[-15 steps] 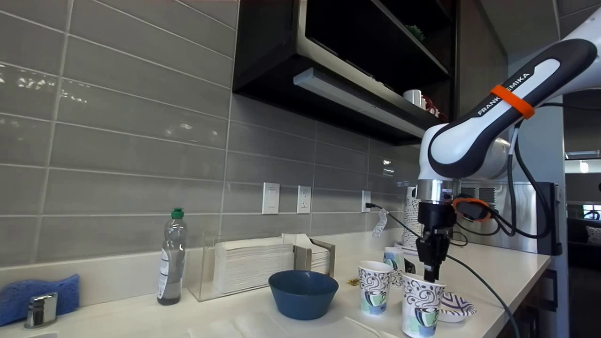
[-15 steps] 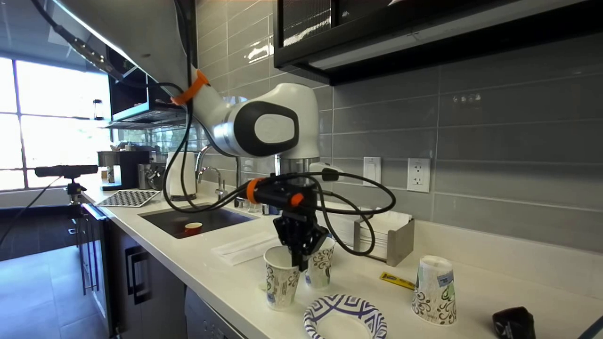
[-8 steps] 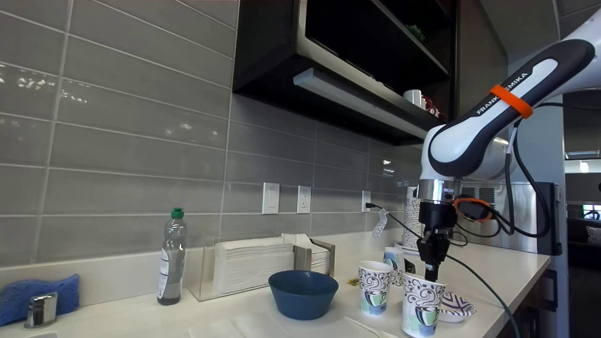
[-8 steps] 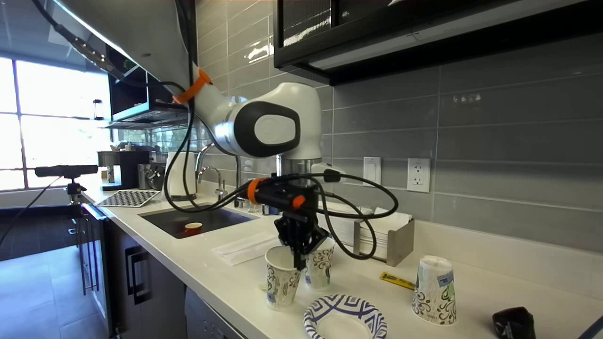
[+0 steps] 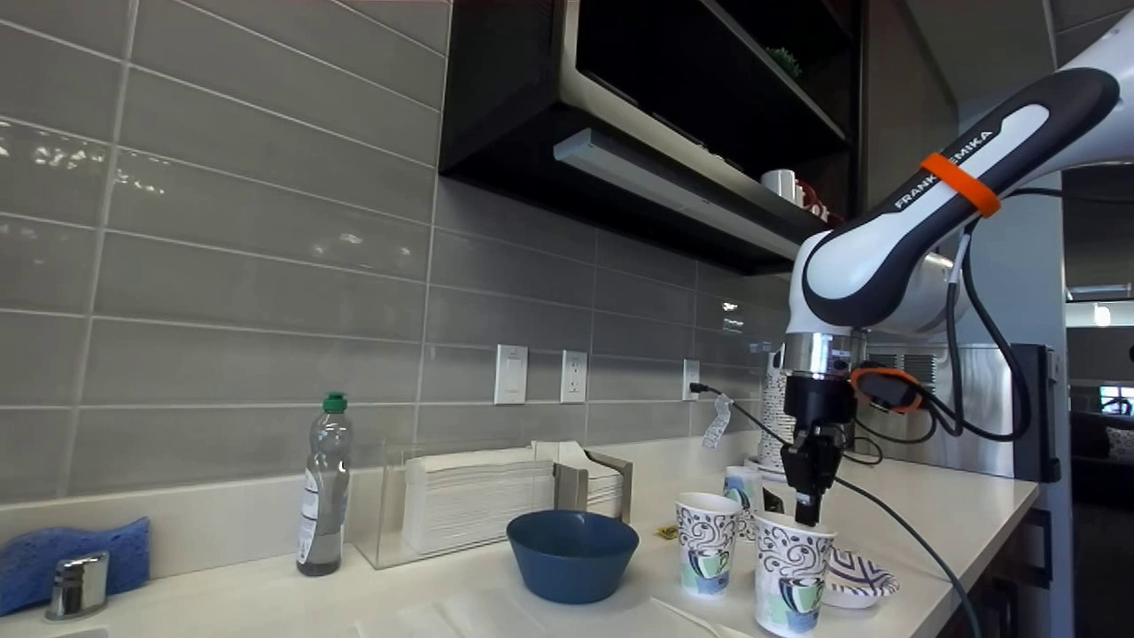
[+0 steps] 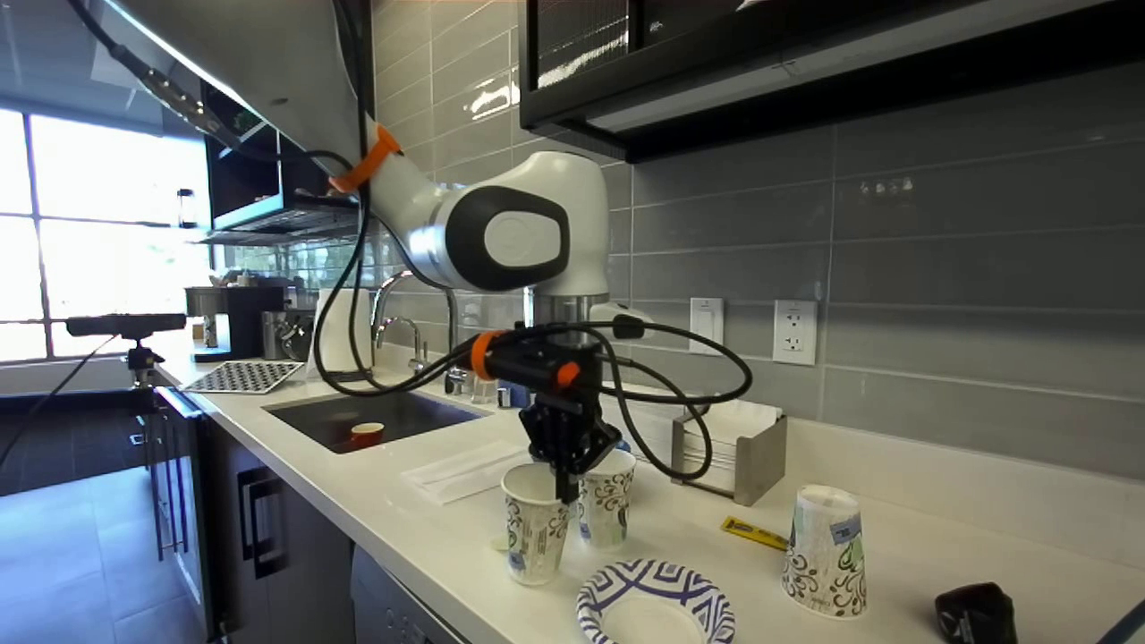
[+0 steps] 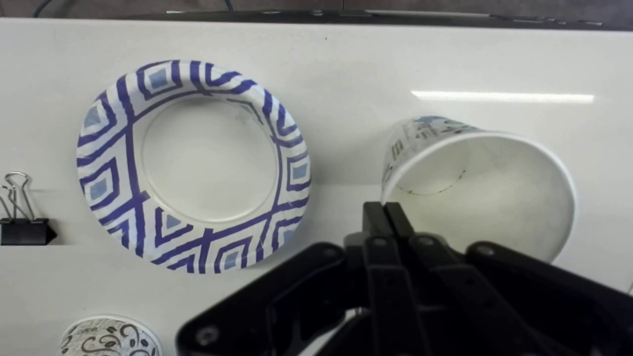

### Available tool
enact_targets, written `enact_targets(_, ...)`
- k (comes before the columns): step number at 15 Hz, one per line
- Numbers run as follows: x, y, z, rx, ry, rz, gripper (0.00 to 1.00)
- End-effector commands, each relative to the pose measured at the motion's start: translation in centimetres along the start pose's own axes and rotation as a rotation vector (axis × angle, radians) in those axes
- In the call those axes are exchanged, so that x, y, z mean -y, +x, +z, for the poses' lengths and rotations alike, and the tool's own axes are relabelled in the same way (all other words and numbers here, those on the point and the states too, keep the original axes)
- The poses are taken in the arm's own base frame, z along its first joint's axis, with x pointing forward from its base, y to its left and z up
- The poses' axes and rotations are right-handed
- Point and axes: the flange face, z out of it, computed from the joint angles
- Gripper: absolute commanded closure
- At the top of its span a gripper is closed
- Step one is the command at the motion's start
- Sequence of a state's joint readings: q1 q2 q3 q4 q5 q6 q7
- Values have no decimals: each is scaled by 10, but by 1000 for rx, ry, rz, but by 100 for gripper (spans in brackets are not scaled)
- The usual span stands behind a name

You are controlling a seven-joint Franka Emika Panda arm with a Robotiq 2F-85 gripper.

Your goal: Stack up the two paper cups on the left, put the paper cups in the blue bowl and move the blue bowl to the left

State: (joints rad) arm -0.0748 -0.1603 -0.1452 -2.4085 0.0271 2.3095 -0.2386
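Observation:
Two white paper cups with printed swirls stand upright on the counter. My gripper (image 7: 384, 205) is shut on the rim of the nearer paper cup (image 5: 788, 576), one finger inside and one outside, as the wrist view shows. Whether its base touches the counter I cannot tell. The second paper cup (image 5: 706, 545) stands just left of it in that exterior view, and behind it (image 6: 606, 510) in an exterior view. Further left is the plain dark blue bowl (image 5: 571, 567), with nothing showing above its rim; in the opposite exterior view it is almost wholly hidden.
A patterned dish (image 7: 299, 171) lies beside the held cup. An upside-down cup (image 6: 825, 555), a yellow packet (image 6: 754, 533) and a black clip (image 7: 27, 231) are on the counter. A napkin holder (image 5: 478, 496) and soap bottle (image 5: 323, 505) stand by the wall; a stirrer (image 5: 682, 616) lies in front.
My gripper has closed on the nearer cup's rim. Over the last half second, gripper and cup have shifted together a little up and towards the second cup. The bowl has not moved.

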Motion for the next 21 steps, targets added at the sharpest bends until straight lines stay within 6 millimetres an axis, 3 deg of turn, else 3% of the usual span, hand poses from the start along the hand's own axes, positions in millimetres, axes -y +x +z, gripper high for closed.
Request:
enact_targets(1,10,5,-18,15,-1,-23,99)
enact_targets(5,19,-1,-48,51,-30,-35,99)
enact_targets(9,33,-6,-105,77,-97,-56,99)
enact_targets(14,50,14,-164,13,-122,-109,99)
enact_targets(16,54,34,-163,-23,-126,-123,99)
enact_targets(21,39,74,-149,-76,-143,-125,99)
